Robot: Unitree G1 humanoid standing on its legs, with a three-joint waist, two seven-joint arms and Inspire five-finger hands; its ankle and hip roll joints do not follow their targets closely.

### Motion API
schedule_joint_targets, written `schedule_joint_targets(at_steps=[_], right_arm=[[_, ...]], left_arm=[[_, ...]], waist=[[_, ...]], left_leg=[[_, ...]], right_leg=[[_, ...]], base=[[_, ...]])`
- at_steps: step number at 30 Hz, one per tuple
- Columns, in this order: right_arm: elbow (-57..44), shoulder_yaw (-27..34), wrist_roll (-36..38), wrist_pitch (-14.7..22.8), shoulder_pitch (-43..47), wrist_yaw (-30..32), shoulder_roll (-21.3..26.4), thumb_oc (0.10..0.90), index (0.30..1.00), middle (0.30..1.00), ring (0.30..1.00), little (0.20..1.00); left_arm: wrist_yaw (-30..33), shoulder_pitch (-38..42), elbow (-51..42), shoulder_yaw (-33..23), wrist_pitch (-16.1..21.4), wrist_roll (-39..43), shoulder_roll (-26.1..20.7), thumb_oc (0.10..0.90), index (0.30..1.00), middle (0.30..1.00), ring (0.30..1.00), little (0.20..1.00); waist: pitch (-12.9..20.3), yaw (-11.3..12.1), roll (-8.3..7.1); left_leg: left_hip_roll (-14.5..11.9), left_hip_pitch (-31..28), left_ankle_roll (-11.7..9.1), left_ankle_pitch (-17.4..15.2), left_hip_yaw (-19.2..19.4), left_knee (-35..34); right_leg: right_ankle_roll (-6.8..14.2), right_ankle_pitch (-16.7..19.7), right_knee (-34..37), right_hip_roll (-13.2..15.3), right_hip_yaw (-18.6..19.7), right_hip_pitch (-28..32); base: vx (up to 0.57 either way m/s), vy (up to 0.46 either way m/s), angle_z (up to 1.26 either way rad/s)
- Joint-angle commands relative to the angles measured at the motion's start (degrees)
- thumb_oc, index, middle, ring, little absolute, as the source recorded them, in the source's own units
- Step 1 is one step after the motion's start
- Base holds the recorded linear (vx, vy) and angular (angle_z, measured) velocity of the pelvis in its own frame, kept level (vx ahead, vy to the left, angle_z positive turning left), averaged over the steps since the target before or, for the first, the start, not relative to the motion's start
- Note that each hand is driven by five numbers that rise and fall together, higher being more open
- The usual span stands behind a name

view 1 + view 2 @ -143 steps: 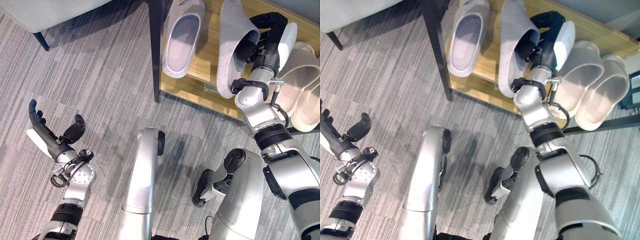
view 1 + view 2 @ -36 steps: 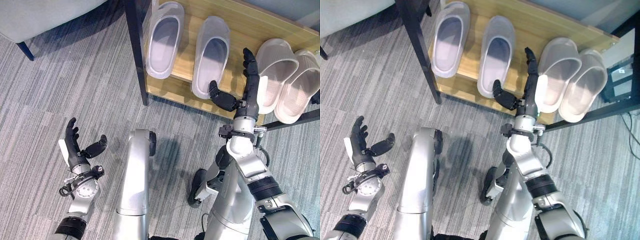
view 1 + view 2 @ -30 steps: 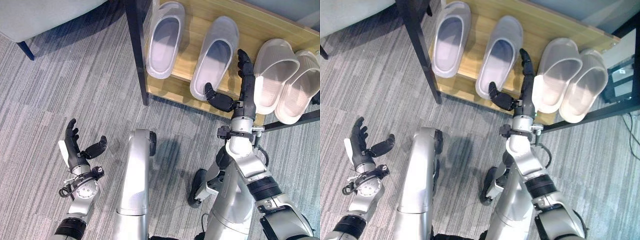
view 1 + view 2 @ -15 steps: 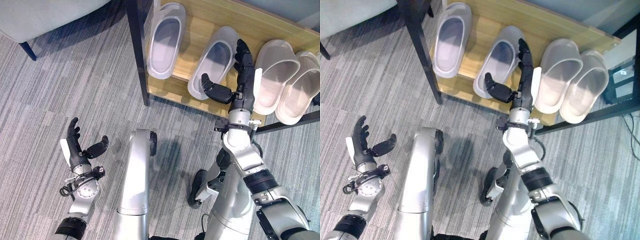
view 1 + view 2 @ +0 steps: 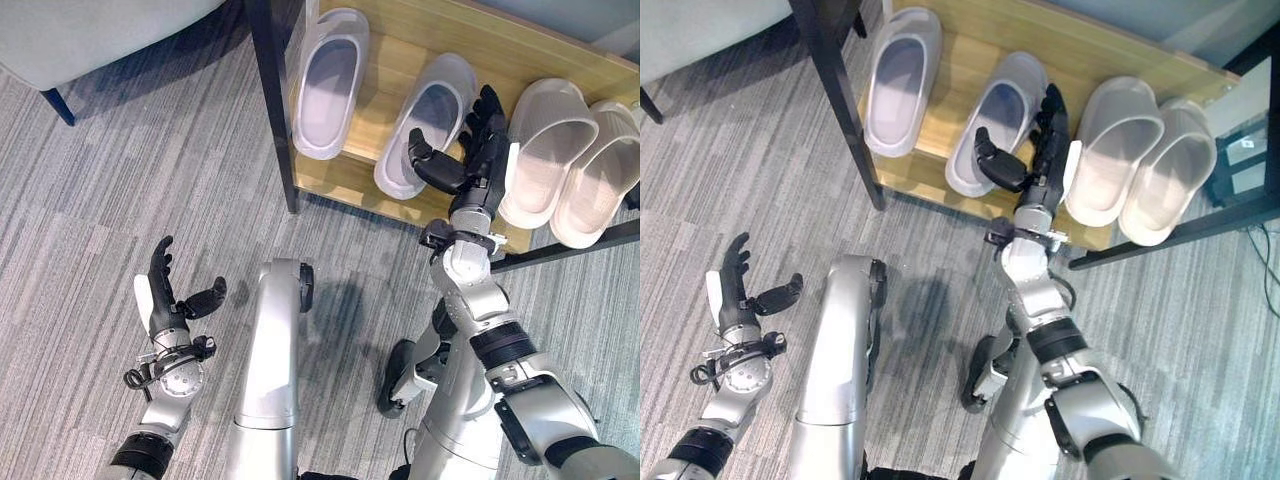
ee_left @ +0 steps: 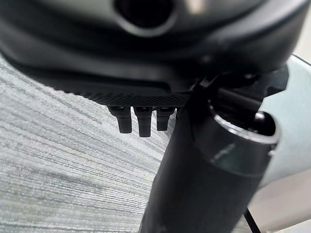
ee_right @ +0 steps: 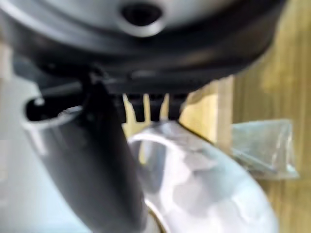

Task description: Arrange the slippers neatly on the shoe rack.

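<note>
Four slippers on the shoe rack (image 5: 560,55) already, second grey slipper (image 5: 428,122) lying crooked, so right hand (image 5: 475,150) spread loosely against it for straightening, gripping nothing, left hand (image 5: 165,300) open, idle.

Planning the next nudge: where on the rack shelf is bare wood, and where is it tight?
Bare wood: a wedge between the left grey slipper and the tilted grey slipper, and the shoe rack strip behind all the toes. Tight: the right hand fills the gap between the tilted slipper and the beige pair, which touch each other. The left hand is over carpet.
</note>
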State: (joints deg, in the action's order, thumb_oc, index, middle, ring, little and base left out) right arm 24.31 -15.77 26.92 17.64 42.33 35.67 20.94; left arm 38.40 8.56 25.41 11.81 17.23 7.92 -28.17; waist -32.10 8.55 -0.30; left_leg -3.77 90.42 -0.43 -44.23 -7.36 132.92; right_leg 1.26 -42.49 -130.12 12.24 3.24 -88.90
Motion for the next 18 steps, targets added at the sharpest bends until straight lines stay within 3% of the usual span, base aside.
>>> schedule_joint_targets(at_steps=[1, 18], right_arm=[[-3.0, 0.1, 0.3, 6.0, 8.4, -0.5, -1.8, 0.800, 0.900, 0.900, 0.900, 0.900], [7.2, -1.4, -1.4, 6.0, 20.5, 3.9, -5.8, 0.800, 0.900, 0.900, 0.900, 0.900]], left_arm=[[2.6, 0.9, -2.9, 3.3, 2.6, -4.6, -4.5, 0.800, 0.900, 0.900, 0.900, 0.900], [4.2, 1.8, -2.5, 6.9, 3.2, -7.8, -6.3, 0.800, 0.900, 0.900, 0.900, 0.900]], waist=[[2.3, 3.3, 0.46], [2.3, 5.2, 2.16]], left_leg=[[2.7, -0.5, 0.6, -2.9, -4.0, 0.2], [3.4, -0.5, 0.5, -3.3, -4.3, 0.6]], right_leg=[[-3.3, 1.7, -1.7, 0.2, 6.9, 1.3], [-3.1, 1.6, -1.8, 0.5, 6.6, 1.8]], base=[[0.00, 0.000, 0.00], [0.00, 0.000, 0.00]])
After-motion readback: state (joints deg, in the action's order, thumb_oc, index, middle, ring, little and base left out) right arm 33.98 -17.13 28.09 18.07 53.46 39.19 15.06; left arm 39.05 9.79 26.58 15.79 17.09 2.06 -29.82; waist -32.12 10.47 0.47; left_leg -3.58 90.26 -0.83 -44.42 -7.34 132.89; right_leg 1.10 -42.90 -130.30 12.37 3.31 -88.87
